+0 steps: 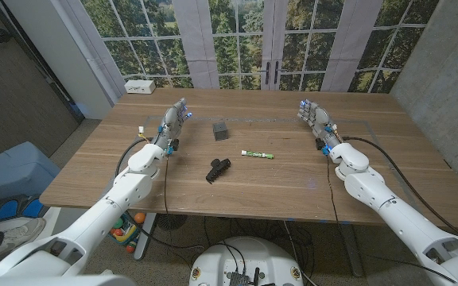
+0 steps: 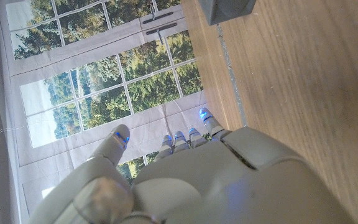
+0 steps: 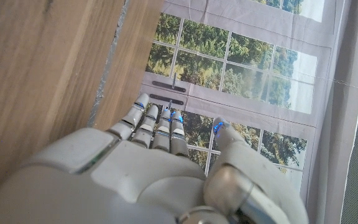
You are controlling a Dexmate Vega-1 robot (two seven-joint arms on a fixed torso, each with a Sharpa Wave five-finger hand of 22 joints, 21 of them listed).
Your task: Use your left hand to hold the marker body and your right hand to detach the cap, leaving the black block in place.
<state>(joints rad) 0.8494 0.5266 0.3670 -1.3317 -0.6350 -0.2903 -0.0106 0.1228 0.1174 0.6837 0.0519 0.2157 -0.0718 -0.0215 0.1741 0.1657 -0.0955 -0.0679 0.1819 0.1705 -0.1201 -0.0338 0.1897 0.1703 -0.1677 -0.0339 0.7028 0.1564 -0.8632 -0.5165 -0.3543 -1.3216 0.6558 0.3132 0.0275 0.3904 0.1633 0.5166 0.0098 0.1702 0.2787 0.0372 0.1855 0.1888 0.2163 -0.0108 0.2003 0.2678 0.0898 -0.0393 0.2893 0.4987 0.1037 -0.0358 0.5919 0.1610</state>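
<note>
Wooden desk: green-and-white marker, cap end indistinct; black block, cut off in the left wrist view. Left hand and right hand released, holding nothing.

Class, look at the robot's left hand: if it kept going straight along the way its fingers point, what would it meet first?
Probably nothing on the table: the left hand points toward the far edge and windows. The grey block sits off to its side, though depth is uncertain.
</note>
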